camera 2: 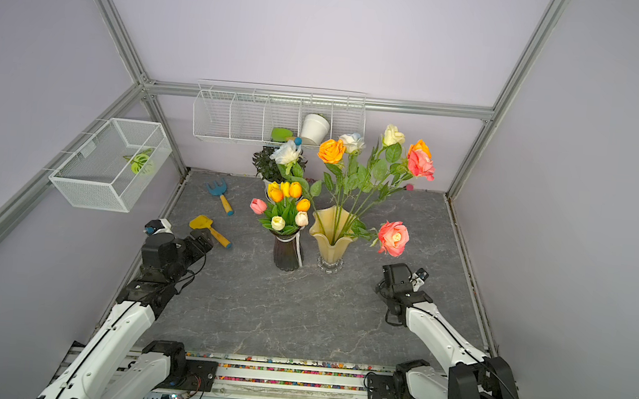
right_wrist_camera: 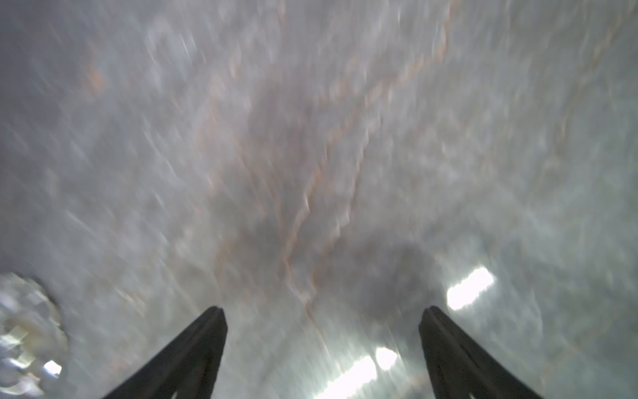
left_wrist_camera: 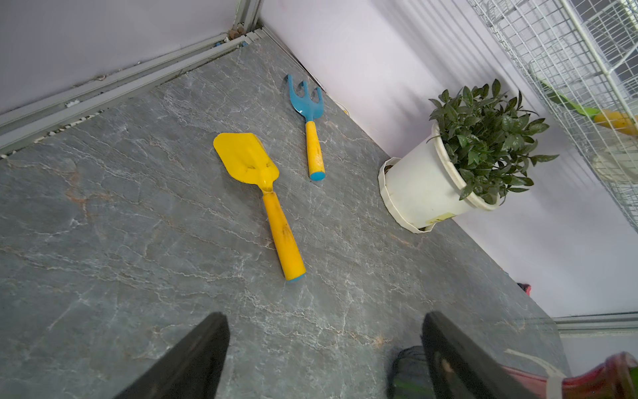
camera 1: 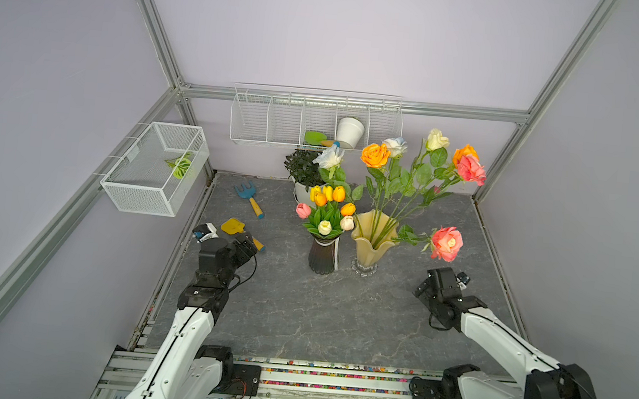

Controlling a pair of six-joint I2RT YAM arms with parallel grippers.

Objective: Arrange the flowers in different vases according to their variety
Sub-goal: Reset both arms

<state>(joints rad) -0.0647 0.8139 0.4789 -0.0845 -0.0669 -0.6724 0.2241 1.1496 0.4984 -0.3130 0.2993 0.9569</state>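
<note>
Several tulips [camera 1: 327,209] stand bunched in the dark purple vase [camera 1: 322,256] at mid-table. Right beside it the pale yellow vase [camera 1: 371,241] holds several long-stemmed roses [camera 1: 413,165]; one pink rose [camera 1: 446,242] droops low to the right and a white-blue rose [camera 1: 330,156] leans left. My left gripper [camera 1: 250,242] is open and empty by the left edge, well left of the vases; its wrist view shows bare table between the jaws [left_wrist_camera: 324,316] and the purple vase [left_wrist_camera: 604,380] at one corner. My right gripper [camera 1: 423,288] hangs open and empty to the right of the yellow vase, below the drooping rose. Its wrist view is blurred.
A yellow trowel [camera 1: 233,226] lies just ahead of the left gripper, a blue hand rake [camera 1: 248,195] beyond it. A potted leafy plant [camera 1: 304,171] stands behind the vases. On the back wall hangs a wire shelf [camera 1: 315,120] with a white pot [camera 1: 350,131]; a mesh basket [camera 1: 155,166] hangs left.
</note>
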